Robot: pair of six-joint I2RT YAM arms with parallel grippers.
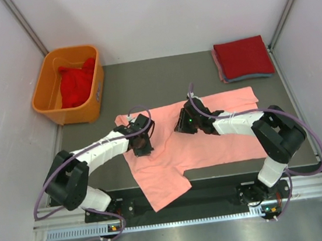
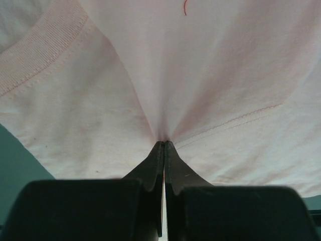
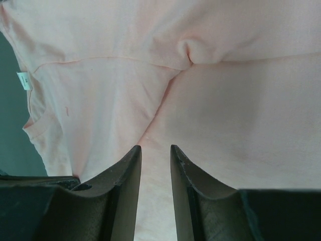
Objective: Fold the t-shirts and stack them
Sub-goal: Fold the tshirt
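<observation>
**A:** Where's the salmon-pink cotton t-shirt (image 1: 211, 146)?
**B:** Spread on the dark counter (image 1: 162, 79), between both arms.
**A:** And the left end effector (image 2: 164, 143)?
**B:** Closed tight, pinching a pucker of that shirt.
**A:** The right end effector (image 3: 155, 148)?
**B:** Down on the same shirt, jaws narrowly apart. Whether it grips, I can't tell.
**A:** Others?
**B:** A folded red t-shirt (image 1: 242, 56) tops the far-right stack. A crumpled red t-shirt (image 1: 77, 84) sits in the orange plastic tub (image 1: 69, 113).
</observation>
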